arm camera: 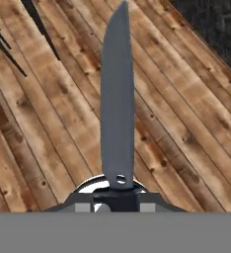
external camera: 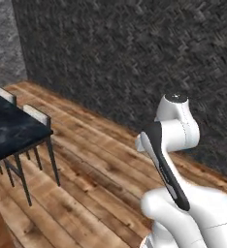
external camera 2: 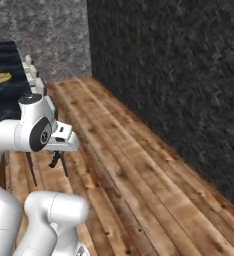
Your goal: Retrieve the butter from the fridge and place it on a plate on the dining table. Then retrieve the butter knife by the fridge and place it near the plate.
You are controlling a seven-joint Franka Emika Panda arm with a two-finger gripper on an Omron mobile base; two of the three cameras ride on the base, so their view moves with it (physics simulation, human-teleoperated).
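The butter knife (arm camera: 117, 99), blade pointing to twelve o'clock in the hand view, sits pinched in the nearly closed gripper (arm camera: 118, 193) for carrying toward the plate (external camera 2: 0, 78).

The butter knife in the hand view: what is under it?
Under the butter knife, held by the gripper, lies bare wooden floor, with dark stool legs at the upper left. The blade covers a strip of planks; its handle end is hidden between the fingers.

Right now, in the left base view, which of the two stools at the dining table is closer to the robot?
The stool at the dining table's near corner, with the white cushion and dark legs on show; the other stool stands farther back.
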